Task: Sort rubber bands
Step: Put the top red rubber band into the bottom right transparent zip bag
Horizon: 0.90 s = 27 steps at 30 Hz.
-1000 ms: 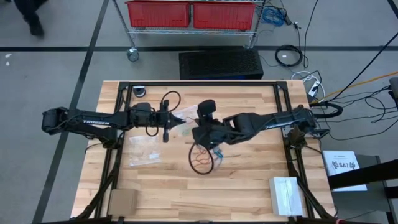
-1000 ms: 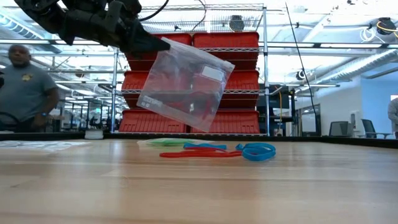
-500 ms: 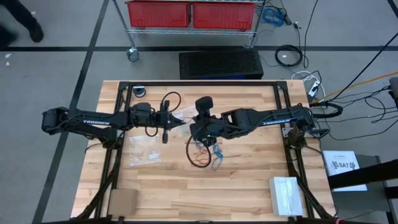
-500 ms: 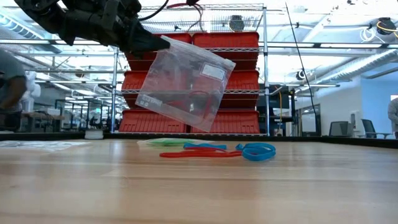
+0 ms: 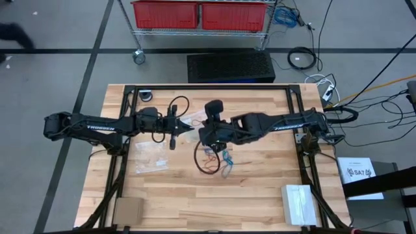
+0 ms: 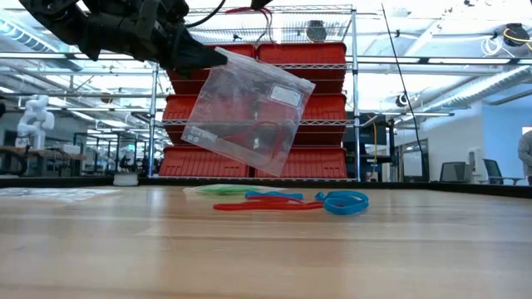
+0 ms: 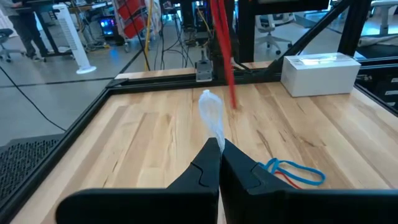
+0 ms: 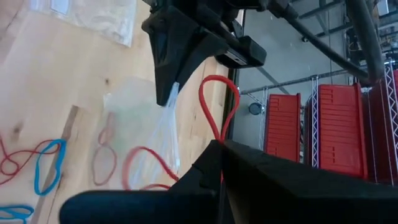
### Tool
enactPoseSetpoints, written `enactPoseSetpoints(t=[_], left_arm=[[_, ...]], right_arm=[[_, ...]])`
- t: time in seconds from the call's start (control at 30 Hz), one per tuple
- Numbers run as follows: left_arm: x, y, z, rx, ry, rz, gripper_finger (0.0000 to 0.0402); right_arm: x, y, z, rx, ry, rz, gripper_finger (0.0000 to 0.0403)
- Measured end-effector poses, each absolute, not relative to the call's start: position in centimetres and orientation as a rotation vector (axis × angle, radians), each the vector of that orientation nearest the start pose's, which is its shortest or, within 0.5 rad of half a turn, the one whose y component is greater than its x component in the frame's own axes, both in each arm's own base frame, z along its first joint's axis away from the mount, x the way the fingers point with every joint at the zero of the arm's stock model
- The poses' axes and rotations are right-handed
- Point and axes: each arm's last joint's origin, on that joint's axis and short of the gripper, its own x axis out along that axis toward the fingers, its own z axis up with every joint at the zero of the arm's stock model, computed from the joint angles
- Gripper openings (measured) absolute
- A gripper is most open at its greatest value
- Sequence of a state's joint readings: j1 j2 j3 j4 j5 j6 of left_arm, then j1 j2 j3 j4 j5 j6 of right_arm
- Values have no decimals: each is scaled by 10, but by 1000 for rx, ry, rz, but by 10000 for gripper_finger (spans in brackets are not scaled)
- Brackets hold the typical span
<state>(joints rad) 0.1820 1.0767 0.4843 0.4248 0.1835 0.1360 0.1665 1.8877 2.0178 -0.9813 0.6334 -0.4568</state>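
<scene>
My left gripper (image 5: 184, 130) is shut on a clear zip bag (image 6: 248, 112) that hangs above the table's middle with some red bands inside. Just to its right, my right gripper (image 5: 203, 135) is shut on a red rubber band (image 8: 217, 102). That band's loop stands out past the fingertips, close to the left fingertips and over the bag's top (image 6: 249, 9). Loose rubber bands lie flat on the wood under the bag: green (image 6: 220, 189), red (image 6: 266, 205) and blue (image 6: 342, 201). My left gripper pinches the bag's upper corner (image 6: 218, 60) between its two fingers. They lie about level and point toward the table's right edge. The bag hangs tilted below them, clear of the table. One layer or both, I cannot tell. My right gripper pinches the red band (image 8: 216, 135) between its two fingers, which slant down from the table's right side. A narrow loop of the band stands out beyond the fingertips, clear of the table. Whether one strand or both are pinched does not show.
More clear zip bags (image 5: 151, 156) lie flat on the table's left half. A white box (image 5: 298, 203) stands at the near right corner and a brown pad (image 5: 128, 210) at the near left. A black frame (image 5: 208, 88) rims the table; a red-bin rack (image 5: 200, 14) stands beyond.
My right gripper has edged a little toward my left gripper, bringing the red band's loop in over the bag's top, and is still moving. The bag hangs as before.
</scene>
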Motion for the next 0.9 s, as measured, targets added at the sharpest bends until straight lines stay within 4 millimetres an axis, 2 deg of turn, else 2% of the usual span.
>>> enactPoseSetpoints(t=[0.4, 0.73, 0.9], left_arm=[[224, 36, 233, 106, 165, -12, 2], [224, 36, 233, 106, 165, -13, 2], [224, 36, 233, 106, 164, -12, 2]], right_arm=[[396, 38, 378, -758, 896, -316, 0], [396, 35, 376, -667, 895, -236, 0], [398, 28, 361, -637, 942, -221, 0]])
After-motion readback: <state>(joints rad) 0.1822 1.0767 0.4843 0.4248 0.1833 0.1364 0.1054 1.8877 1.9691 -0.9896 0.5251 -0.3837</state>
